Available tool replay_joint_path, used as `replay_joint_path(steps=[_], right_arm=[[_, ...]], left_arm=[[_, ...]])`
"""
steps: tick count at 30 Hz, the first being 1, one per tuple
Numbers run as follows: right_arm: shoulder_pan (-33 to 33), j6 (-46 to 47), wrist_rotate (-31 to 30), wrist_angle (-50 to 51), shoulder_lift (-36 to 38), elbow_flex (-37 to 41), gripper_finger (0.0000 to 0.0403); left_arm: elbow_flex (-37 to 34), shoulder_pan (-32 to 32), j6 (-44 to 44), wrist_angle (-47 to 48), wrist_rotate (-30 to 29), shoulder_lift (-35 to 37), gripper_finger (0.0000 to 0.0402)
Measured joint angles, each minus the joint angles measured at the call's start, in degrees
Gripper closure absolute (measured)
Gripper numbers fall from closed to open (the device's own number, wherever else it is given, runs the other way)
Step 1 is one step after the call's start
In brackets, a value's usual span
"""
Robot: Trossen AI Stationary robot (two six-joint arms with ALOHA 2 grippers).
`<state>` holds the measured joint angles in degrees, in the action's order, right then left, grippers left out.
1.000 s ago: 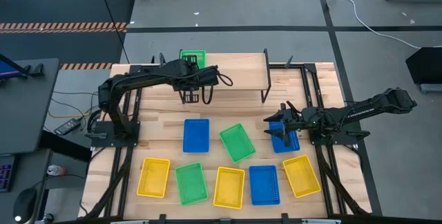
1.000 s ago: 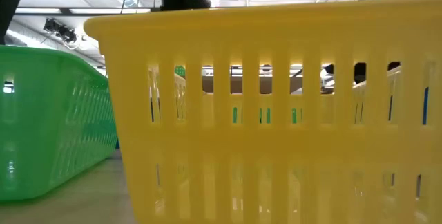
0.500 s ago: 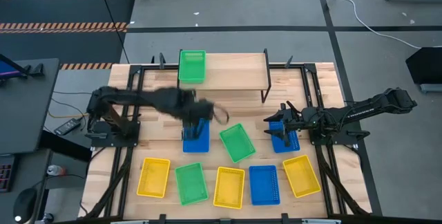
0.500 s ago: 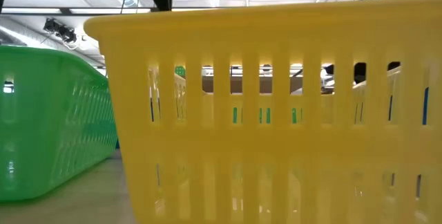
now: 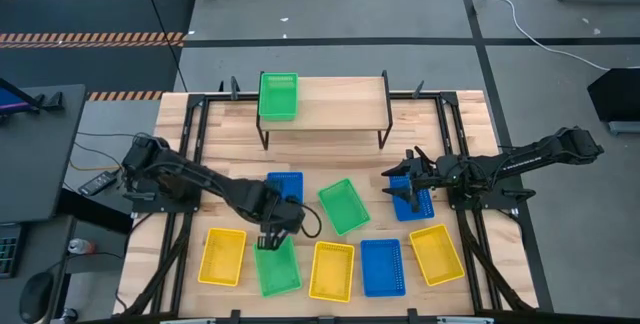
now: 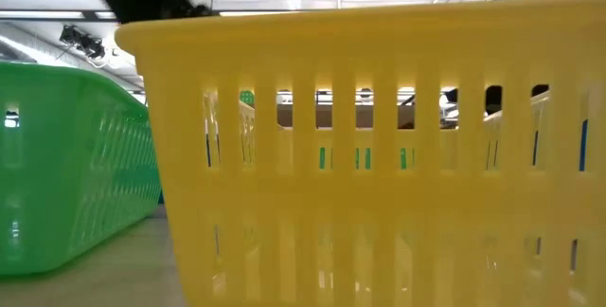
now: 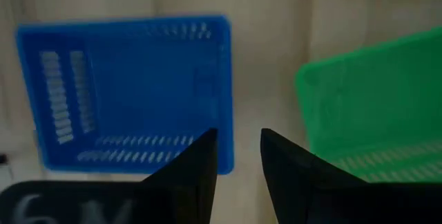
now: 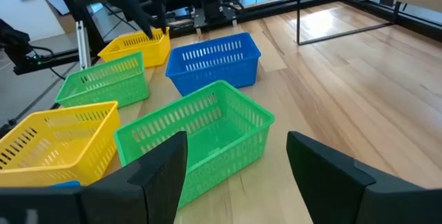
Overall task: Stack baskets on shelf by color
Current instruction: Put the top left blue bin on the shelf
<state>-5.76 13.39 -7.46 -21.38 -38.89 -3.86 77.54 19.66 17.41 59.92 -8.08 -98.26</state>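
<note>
From table height I get almost nothing: a yellow basket [image 6: 379, 155] fills the view, with a green basket [image 6: 71, 165] beside it, so the shelf is hidden there. From above, my left gripper [image 5: 272, 236] sits low over the far edge of a green basket in the front row [image 5: 277, 266], just in front of a blue basket [image 5: 284, 195]; its wrist camera shows the two fingers a little apart with bare tabletop between them, holding nothing. My right gripper [image 5: 412, 189] rests over another blue basket [image 5: 412, 198] on the right, fingers spread wide, and I cannot tell whether they touch it. On the light-wood shelf [image 5: 340, 102] one green basket [image 5: 278, 95] stands at the left end, overhanging the shelf's far edge. A tilted green basket [image 5: 343, 207] lies mid-table. The front row also holds three yellow baskets [image 5: 223, 256] [image 5: 332, 270] [image 5: 436, 253] and a blue one [image 5: 382, 266], all shallow with slotted sides. The black frame rails [image 5: 185, 226] border the slatted tabletop [image 5: 225, 194].
</note>
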Motion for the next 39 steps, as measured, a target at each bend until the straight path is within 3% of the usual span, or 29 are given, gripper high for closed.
replay_joint_path(steps=[10, 16, 20, 23, 25, 27, 29, 35, 39], right_arm=[[-1.5, 0.2, 0.2, 0.0, -0.1, 0.0, 0.0149], [-1.9, 0.1, 0.2, 0.0, -0.1, 0.0, 0.0149], [-1.9, -0.1, 0.1, 0.0, -0.1, 0.0, 0.0149], [-1.9, -0.9, 0.0, -0.2, -0.1, 0.0, 0.0149], [-1.9, -1.4, 0.0, -0.2, -0.1, 0.0, 0.0149], [-1.9, -1.7, 0.0, -0.4, -0.1, 0.0, 0.0149], [-1.9, -2.4, -0.4, -0.4, -0.1, 0.0, 0.0149], [-1.9, -3.1, -1.5, -0.4, -0.1, 0.0, 0.0149], [-1.9, -3.1, -1.5, -0.4, -0.1, 0.0, 0.0149]], left_arm=[[-9.3, -0.8, 2.6, -14.0, 4.4, 0.0, 0.0263], [-10.1, -0.7, 3.6, -14.4, 2.4, -0.2, 0.0246], [-14.6, -2.1, 4.5, -19.1, 1.9, -0.5, 0.0242], [-17.7, -2.9, 5.6, -23.5, 0.3, -0.5, 0.0263], [-17.8, -3.0, 5.4, -23.7, -1.3, -0.5, 0.0300], [-16.9, -3.0, 4.1, -23.7, -2.4, -0.5, 0.0356], [-15.0, -3.1, 1.6, -23.4, -2.8, -0.5, 0.0386], [-4.8, -4.4, -7.9, -22.6, -3.3, -0.5, 0.0394], [3.9, -6.1, -16.6, -18.7, -8.1, -0.5, 0.0394]])
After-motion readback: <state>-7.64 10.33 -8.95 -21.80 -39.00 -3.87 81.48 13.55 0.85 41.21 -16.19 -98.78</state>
